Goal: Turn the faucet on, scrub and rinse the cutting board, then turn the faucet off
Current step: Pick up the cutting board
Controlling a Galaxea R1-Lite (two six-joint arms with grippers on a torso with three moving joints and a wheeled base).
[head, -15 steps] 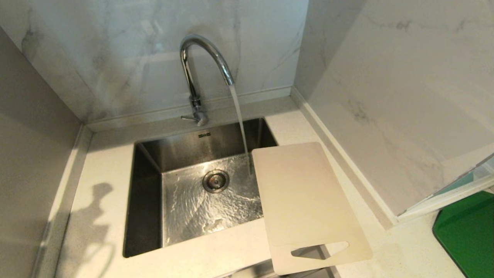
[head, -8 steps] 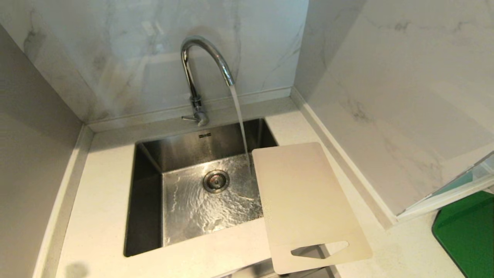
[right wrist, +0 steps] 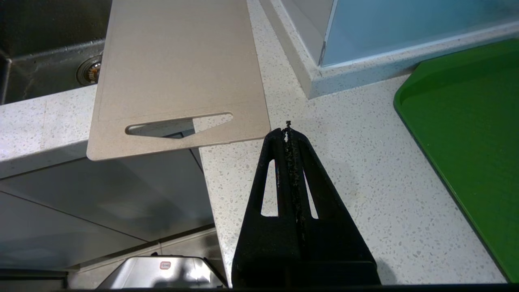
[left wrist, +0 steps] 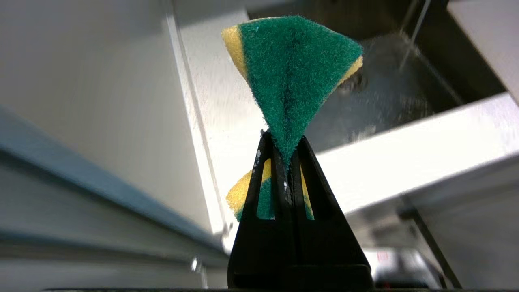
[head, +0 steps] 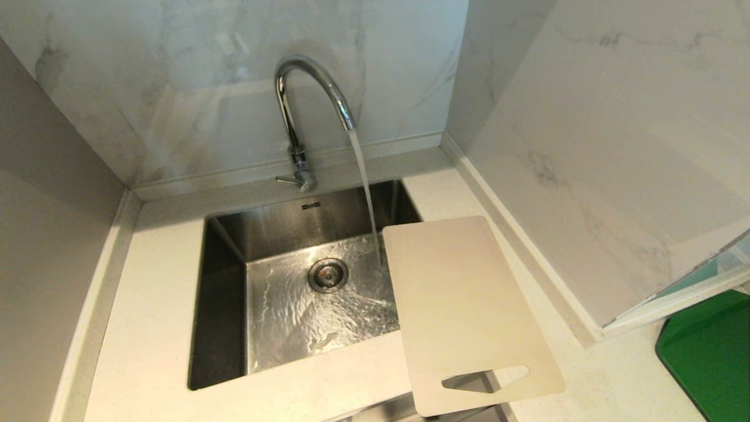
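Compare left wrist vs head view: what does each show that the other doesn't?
Left wrist only: the left gripper, fingers shut on a green and yellow sponge. Head only: the faucet, the whole cutting board overhanging the sink's right edge, and the green mat. Both: the sink with water running into it, and the white counter.

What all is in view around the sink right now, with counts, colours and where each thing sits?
faucet: one, chrome, behind the sink, water running.
sink: one, steel, set in the counter, wet floor.
drain: one, metal, on the sink floor.
cutting board: one, cream-white, flat over the sink's right edge, slot end overhanging the counter front.
counter: one, speckled white, around the sink.
green mat: one, on the counter far right.
sponge: one, green and yellow, in the left pincer.
left pincer: shut on the sponge, left of the sink.
right pincer: shut, empty, over the counter beside the board's slot end.
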